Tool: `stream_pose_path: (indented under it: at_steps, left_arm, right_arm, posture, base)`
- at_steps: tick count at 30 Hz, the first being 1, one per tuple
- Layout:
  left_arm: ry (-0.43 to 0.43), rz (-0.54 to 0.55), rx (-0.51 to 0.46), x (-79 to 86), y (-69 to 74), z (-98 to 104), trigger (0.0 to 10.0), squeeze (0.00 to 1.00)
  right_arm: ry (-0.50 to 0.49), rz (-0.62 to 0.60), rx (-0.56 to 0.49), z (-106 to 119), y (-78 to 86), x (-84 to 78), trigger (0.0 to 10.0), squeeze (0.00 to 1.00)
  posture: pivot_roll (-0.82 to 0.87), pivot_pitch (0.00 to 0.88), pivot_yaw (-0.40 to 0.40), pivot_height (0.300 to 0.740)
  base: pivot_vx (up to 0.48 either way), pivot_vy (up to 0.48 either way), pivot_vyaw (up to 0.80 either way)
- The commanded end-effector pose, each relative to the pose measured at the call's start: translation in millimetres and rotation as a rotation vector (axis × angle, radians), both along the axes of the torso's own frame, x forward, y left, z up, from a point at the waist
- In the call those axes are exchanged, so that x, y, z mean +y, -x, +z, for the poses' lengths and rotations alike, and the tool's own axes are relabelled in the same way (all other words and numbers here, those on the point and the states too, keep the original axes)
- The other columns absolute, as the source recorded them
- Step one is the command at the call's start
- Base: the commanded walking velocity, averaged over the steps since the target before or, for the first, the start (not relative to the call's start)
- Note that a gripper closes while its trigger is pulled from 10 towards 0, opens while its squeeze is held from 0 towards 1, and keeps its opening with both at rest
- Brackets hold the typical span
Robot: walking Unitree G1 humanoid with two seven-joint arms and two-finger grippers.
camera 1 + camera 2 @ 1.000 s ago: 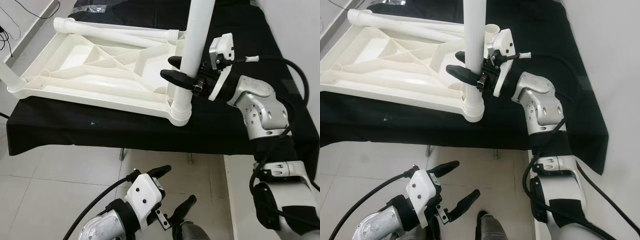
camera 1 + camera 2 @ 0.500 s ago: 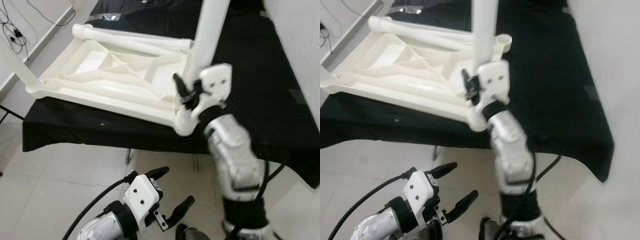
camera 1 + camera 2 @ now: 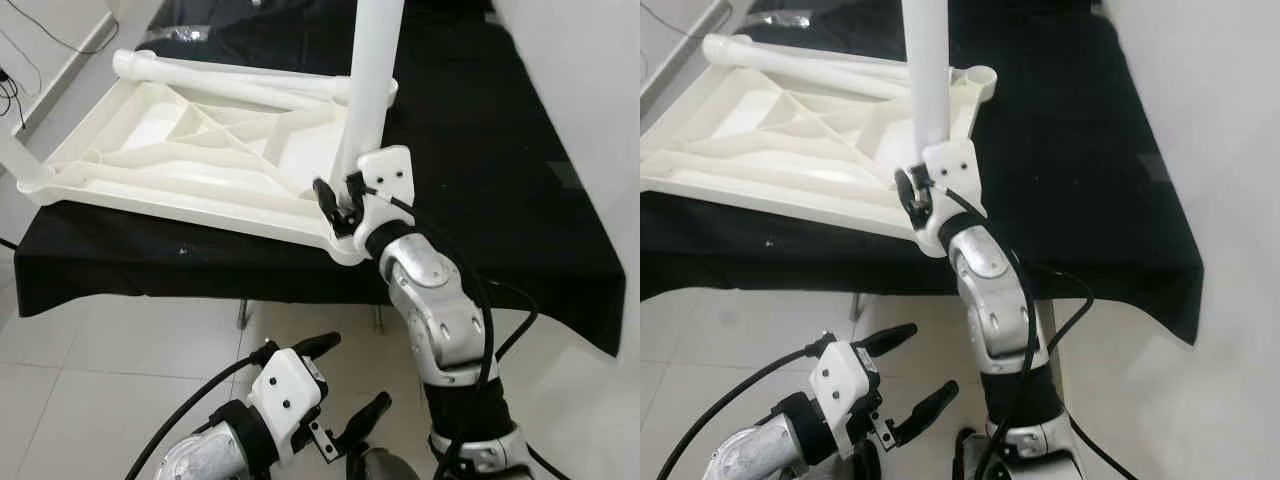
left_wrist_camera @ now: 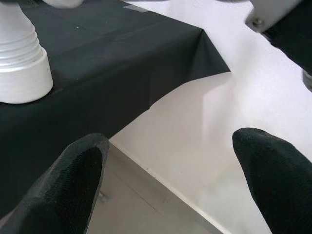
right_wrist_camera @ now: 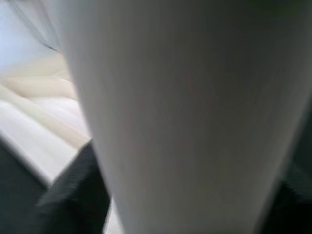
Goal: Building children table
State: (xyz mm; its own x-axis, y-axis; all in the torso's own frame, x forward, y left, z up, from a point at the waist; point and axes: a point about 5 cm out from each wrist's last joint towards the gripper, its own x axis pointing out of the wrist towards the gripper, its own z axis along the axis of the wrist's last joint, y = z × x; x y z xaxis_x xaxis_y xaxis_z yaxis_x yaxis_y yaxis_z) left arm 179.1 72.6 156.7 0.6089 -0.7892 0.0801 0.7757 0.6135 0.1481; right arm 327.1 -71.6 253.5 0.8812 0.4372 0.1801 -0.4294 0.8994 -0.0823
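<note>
Black-draped table edge: right gripper grips leg.

You have a black cloth draped under the right gripper, and pale floor tiles beneath the left gripper.
</note>
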Motion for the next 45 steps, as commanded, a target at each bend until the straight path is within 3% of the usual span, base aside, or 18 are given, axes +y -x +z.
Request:
stream_pose_path:
  at_steps: [1,2,3,4,5,17,18,19,20,21,22,31,36,38,39,41,43,45]
  left_arm:
    - [-0.009,-0.009,0.02,-1.3,3.2,-4.8,10.0,0.0]
    - [-0.008,-0.009,0.02,-1.4,3.1,-4.6,10.0,0.0]
    - [-0.006,-0.008,0.02,-1.8,3.4,-4.1,10.0,0.0]
    - [-0.006,-0.008,0.02,-1.8,3.4,-4.1,10.0,0.0]
    - [-0.005,-0.008,0.021,-2.0,3.5,-3.9,10.0,0.0]
    - [0.004,-0.004,0.026,-3.5,5.9,-3.0,10.0,0.0]
    - [0.005,-0.003,0.027,-3.7,6.4,-2.8,10.0,0.0]
    - [0.005,-0.003,0.027,-3.7,6.4,-2.8,10.0,0.0]
    - [0.005,-0.003,0.027,-3.8,6.6,-2.7,10.0,0.0]
    - [0.005,-0.003,0.027,-3.8,6.6,-2.7,10.0,0.0]
    - [0.006,-0.002,0.028,-3.8,6.7,-2.7,10.0,0.0]
    - [0.008,0.001,0.03,-3.1,8.0,-2.1,10.0,0.0]
    - [0.005,0.001,0.03,-2.6,7.4,-2.7,10.0,0.0]
    - [0.003,0.001,0.03,-2.1,7.2,-3.3,10.0,0.0]
    - [0.001,0.002,0.03,-1.6,7.4,-3.5,10.0,0.0]
    - [0.001,0.002,0.03,-1.6,7.4,-3.5,10.0,0.0]
    - [-0.003,0.006,0.029,-0.5,7.3,-3.4,10.0,0.0]
    - [-0.004,0.009,0.028,0.4,6.5,-3.4,10.0,0.0]
  right_arm:
    - [-0.045,0.129,-0.073,16.2,-1.2,0.8,10.0,1.0]
    - [-0.065,0.204,-0.086,22.1,-2.3,-1.3,10.0,1.0]
    - [-0.051,0.298,-0.103,28.8,-4.8,-7.3,10.0,0.18]
    - [-0.051,0.298,-0.103,28.8,-4.8,-7.3,10.0,0.18]
    - [-0.039,0.378,-0.098,30.2,-4.3,-9.1,10.0,0.0]
    - [0.111,0.772,-0.077,44.6,-22.3,-39.7,9.6,0.0]
    - [0.118,0.784,-0.072,46.3,-25.4,-41.4,5.0,0.0]
    - [0.118,0.784,-0.072,46.3,-25.4,-41.4,5.0,0.0]
    - [0.124,0.802,-0.066,47.3,-28.4,-43.2,2.7,0.0]
    - [0.124,0.802,-0.066,47.3,-28.4,-43.2,2.7,0.0]
    - [0.132,0.82,-0.059,47.5,-30.3,-44.5,0.0,0.0]
    - [0.186,0.85,-0.047,45.9,-33.7,-49.6,0.0,0.0]
    - [0.227,0.697,-0.01,30.6,-38.4,-60.0,0.0,0.0]
    - [0.222,0.526,0.059,11.4,-38.1,-58.5,0.0,0.0]
    - [0.214,0.308,0.113,-4.2,-38.1,-59.3,0.0,0.0]
    - [0.214,0.308,0.113,-4.2,-38.1,-59.3,0.0,0.0]
    - [0.104,-0.101,0.239,-44.7,-5.9,-57.2,0.0,0.0]
    - [0.047,-0.199,0.285,-55.9,10.8,-52.9,0.0,0.0]
  posture:
    - [0.08,0.285,-0.019,0.74]
    - [0.08,0.285,-0.019,0.74]
    - [0.08,0.287,-0.02,0.74]
    - [0.08,0.287,-0.02,0.74]
    - [0.09,0.289,-0.021,0.74]
    - [0.1,0.312,-0.029,0.74]
    - [0.1,0.312,-0.031,0.74]
    - [0.1,0.312,-0.031,0.74]
    - [0.1,0.312,-0.031,0.74]
    - [0.1,0.312,-0.031,0.74]
    - [0.1,0.312,-0.031,0.74]
    - [0.1,0.321,-0.03,0.74]
    - [0.09,0.313,-0.031,0.74]
    - [0.09,0.312,-0.035,0.74]
    - [0.09,0.311,-0.037,0.74]
    - [0.09,0.311,-0.037,0.74]
    - [0.1,0.31,-0.037,0.74]
    - [0.1,0.312,-0.029,0.74]
  base:
    - [0.0,0.0,0.0]
    - [0.0,0.0,0.0]
    - [0.0,0.0,0.0]
    - [0.0,0.0,0.0]
    - [0.0,0.0,0.0]
    - [0.0,0.0,0.0]
    - [0.0,0.0,0.0]
    - [0.0,0.0,0.0]
    - [0.0,0.0,0.0]
    - [0.0,0.0,0.0]
    - [0.0,0.0,0.0]
    - [0.0,0.0,0.0]
    - [0.0,0.0,0.0]
    - [0.0,0.0,0.0]
    - [0.0,0.0,0.0]
    - [0.0,0.0,0.0]
    - [0.0,0.0,0.0]
    - [0.0,0.0,0.0]
